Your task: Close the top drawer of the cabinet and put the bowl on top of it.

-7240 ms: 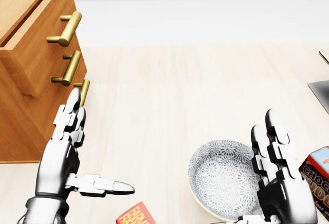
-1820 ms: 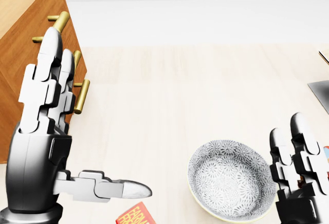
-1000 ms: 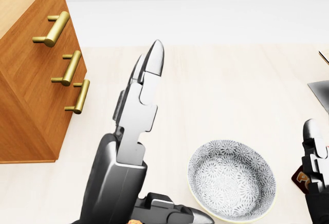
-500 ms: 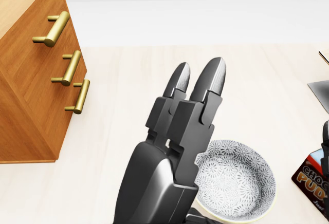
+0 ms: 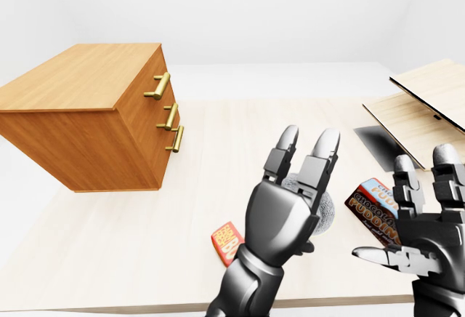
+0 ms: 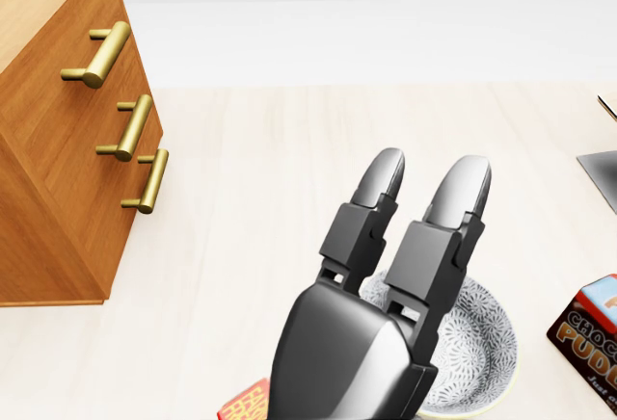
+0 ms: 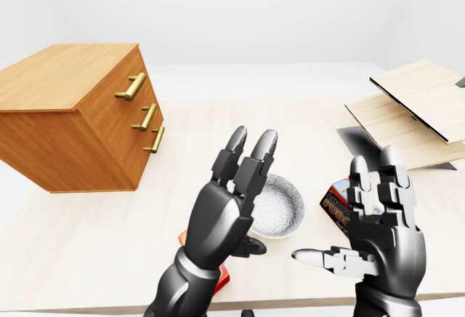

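The wooden cabinet [image 5: 94, 124] stands at the left of the table, its three brass-handled drawers flush; the top drawer's handle [image 6: 96, 55] sits in line with the others. A patterned grey bowl [image 7: 282, 205] rests on the table right of centre. My left hand [image 7: 245, 177] is raised over the bowl's left rim, back toward the camera, fingers straight and apart, holding nothing; it hides most of the bowl in the head view. To the right of the bowl my right hand [image 7: 347, 214] is open, with fingers up and thumb pointing left.
A chocolate pudding box [image 6: 588, 335] lies just right of the bowl, and a small red box [image 5: 227, 241] lies near the table's lower edge. Tilted wooden boards [image 5: 429, 102] and a dark flat panel [image 5: 381, 142] occupy the right side.
The top drawer, which stuck out earlier, is now flush. My left hand left the cabinet and swung right over the bowl. The right hand dropped out of the head view.
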You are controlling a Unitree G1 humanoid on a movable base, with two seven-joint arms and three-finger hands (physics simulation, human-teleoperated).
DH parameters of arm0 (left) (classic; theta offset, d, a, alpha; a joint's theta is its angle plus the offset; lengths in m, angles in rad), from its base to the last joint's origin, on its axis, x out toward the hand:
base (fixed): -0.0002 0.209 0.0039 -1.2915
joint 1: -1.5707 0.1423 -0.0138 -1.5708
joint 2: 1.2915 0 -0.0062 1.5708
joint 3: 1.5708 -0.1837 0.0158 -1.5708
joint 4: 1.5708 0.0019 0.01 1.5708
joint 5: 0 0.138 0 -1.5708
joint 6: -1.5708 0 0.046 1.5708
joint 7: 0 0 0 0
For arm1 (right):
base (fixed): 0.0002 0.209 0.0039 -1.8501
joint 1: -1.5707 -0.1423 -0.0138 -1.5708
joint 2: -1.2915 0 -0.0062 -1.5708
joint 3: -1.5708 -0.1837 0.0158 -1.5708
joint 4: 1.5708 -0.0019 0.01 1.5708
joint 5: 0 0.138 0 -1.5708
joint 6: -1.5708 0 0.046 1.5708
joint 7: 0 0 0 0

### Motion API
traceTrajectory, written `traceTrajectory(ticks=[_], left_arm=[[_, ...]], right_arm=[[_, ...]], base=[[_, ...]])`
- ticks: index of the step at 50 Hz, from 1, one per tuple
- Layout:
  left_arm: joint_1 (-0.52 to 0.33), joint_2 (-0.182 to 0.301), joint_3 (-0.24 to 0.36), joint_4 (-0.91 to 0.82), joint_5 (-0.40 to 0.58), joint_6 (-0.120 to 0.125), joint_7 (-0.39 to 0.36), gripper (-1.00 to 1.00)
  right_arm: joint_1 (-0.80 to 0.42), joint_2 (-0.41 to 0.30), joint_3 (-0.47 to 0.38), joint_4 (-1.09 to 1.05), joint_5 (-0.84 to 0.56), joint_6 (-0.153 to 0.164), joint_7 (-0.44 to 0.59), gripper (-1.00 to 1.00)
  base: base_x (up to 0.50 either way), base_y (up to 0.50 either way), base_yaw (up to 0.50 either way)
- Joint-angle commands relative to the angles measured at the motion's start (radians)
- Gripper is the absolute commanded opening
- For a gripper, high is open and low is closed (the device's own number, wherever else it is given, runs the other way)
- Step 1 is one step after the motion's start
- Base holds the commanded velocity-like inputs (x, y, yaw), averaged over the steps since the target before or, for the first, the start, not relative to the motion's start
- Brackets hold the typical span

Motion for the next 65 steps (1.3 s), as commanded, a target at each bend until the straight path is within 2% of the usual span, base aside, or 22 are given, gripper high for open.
traceTrajectory(ticks=[1,8,29,37,52,65], left_arm=[[-0.002,-0.024,-0.013,0.097,0.096,0.000,0.038,1.00],[-0.006,-0.034,0.000,0.141,0.135,0.000,0.064,1.00],[-0.003,-0.055,-0.025,0.284,0.204,0.000,0.102,1.00],[-0.022,-0.075,0.005,0.373,0.242,0.000,0.112,1.00],[-0.028,-0.093,0.019,0.440,0.255,0.000,0.119,1.00],[-0.069,-0.121,0.078,0.545,0.258,0.000,0.135,1.00]], right_arm=[[-0.001,0.007,-0.022,-0.007,0.014,0.000,0.011,1.00],[-0.003,0.008,-0.025,-0.006,0.014,0.000,0.013,1.00],[-0.003,0.009,-0.031,-0.012,0.023,0.000,0.015,1.00],[0.000,0.013,-0.030,-0.014,0.023,0.000,0.019,1.00],[0.004,0.018,-0.039,-0.021,0.030,0.000,0.027,1.00],[0.006,0.022,-0.036,-0.021,0.026,0.000,0.034,1.00]], base=[[0.00,0.00,0.00],[0.00,0.00,0.00],[0.00,0.00,0.00],[0.00,0.00,0.00],[0.00,0.00,0.00],[0.00,0.00,0.00]])
